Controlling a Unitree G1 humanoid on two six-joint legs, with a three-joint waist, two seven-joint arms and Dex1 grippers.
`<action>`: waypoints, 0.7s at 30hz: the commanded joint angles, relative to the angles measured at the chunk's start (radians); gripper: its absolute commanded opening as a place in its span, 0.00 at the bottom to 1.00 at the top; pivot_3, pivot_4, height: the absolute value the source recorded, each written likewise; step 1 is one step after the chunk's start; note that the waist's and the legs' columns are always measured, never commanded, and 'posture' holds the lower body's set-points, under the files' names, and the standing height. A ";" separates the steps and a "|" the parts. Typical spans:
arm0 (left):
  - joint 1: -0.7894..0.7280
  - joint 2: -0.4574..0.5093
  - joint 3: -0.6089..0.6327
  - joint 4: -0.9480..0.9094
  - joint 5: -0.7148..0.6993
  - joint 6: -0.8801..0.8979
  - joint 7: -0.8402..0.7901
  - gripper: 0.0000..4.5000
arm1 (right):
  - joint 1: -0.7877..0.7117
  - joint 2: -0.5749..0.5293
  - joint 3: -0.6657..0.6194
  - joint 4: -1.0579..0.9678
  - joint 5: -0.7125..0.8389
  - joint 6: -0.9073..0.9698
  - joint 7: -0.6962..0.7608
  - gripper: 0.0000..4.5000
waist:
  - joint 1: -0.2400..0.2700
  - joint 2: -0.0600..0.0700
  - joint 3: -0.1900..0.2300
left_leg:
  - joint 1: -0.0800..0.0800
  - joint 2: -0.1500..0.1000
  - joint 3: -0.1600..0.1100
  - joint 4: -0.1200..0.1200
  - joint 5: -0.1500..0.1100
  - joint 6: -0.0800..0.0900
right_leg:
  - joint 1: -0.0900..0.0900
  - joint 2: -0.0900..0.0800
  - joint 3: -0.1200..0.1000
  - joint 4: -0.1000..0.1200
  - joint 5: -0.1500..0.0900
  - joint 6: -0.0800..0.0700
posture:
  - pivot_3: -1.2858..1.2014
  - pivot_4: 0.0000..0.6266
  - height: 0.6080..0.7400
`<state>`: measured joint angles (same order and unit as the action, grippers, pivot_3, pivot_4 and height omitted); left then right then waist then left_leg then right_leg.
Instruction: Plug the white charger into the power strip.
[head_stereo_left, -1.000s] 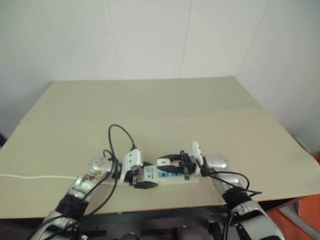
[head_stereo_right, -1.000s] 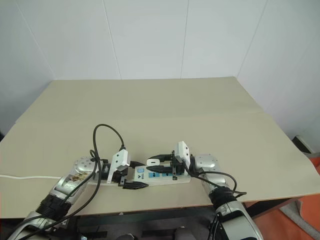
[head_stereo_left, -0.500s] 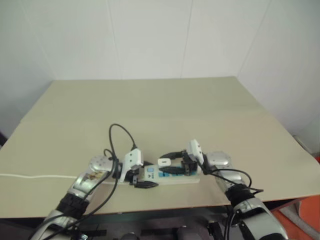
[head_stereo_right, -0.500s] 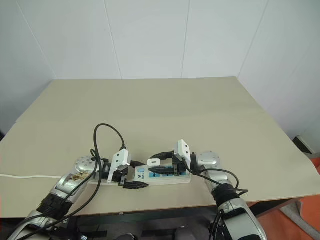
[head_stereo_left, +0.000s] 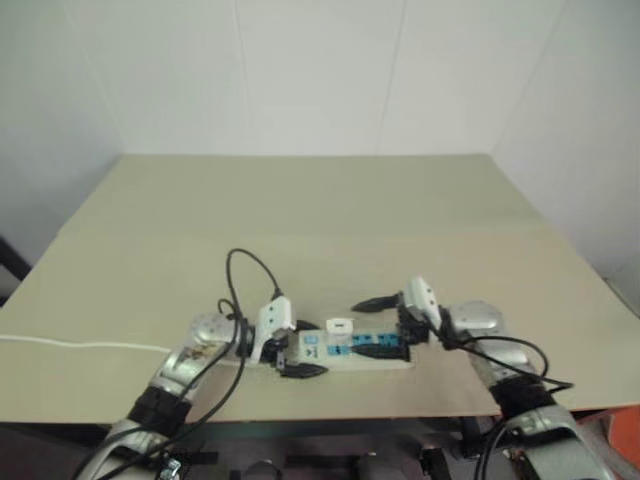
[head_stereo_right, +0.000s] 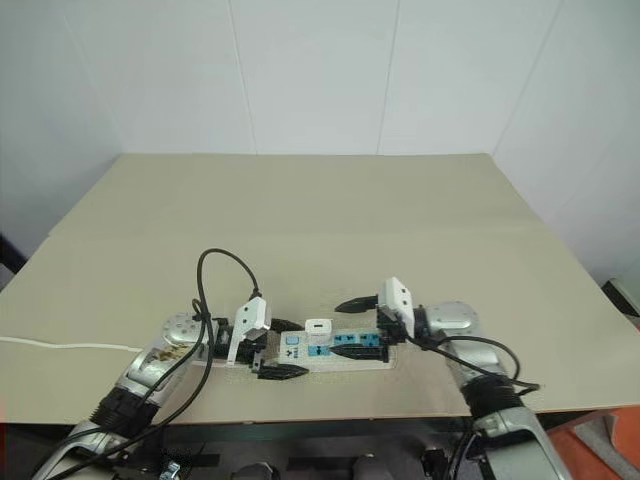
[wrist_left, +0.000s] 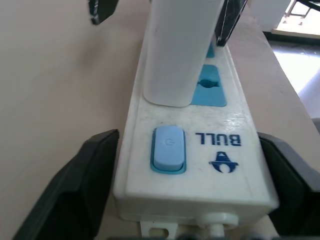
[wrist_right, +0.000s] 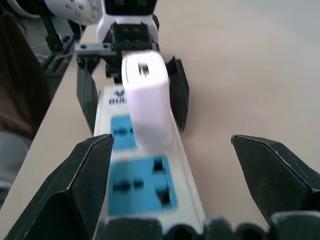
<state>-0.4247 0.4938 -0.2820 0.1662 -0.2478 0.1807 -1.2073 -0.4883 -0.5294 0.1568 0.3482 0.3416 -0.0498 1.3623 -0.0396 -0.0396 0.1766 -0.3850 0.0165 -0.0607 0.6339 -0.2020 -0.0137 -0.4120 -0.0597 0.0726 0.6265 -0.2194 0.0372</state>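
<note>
I am seeing the power strip (head_stereo_right: 330, 350) lying along the near edge of the tan surface (head_stereo_right: 330, 220); the white charger (head_stereo_right: 318, 329) is standing upright in its socket beside the switch end; my left gripper (head_stereo_right: 285, 348) is straddling that left end with fingers spread apart, gripping nothing; my right gripper (head_stereo_right: 358, 325) is hovering at the right end, fingers wide apart, empty.
</note>
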 joint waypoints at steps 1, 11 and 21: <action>-0.029 0.011 0.058 -0.053 -0.080 0.013 -0.056 1.00 | 0.026 -0.073 -0.081 -0.119 0.056 0.066 0.003 1.00 | 0.000 0.001 0.001 | -0.004 0.000 0.000 0.000 0.000 0.000 | -0.005 0.000 0.000 0.000 0.002 0.004 | 0.52 0.24 1.00; 0.061 0.290 0.271 -0.323 -0.327 0.207 -0.217 1.00 | 0.168 -0.239 -0.253 -0.283 0.130 0.137 -0.010 1.00 | -0.007 0.007 0.013 | -0.013 0.000 0.000 0.002 0.000 0.000 | -0.013 0.000 0.000 0.001 0.003 0.005 | 0.52 0.24 1.00; 0.173 0.413 0.506 -0.241 -0.314 0.207 -0.093 1.00 | 0.305 -0.337 -0.418 -0.325 0.131 0.152 -0.090 1.00 | -0.003 0.009 0.017 | -0.013 0.000 0.001 0.003 0.000 0.000 | -0.013 0.000 0.000 0.001 0.000 0.001 | 0.52 0.24 1.00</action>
<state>-0.2566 0.8988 0.1828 -0.0745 -0.5579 0.4118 -1.3204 -0.1828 -0.8502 -0.2160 0.0515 0.4549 0.0966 1.2863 -0.0429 -0.0306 0.1939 -0.3979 0.0167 -0.0599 0.6373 -0.2018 -0.0137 -0.4247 -0.0599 0.0725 0.6273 -0.2187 0.0385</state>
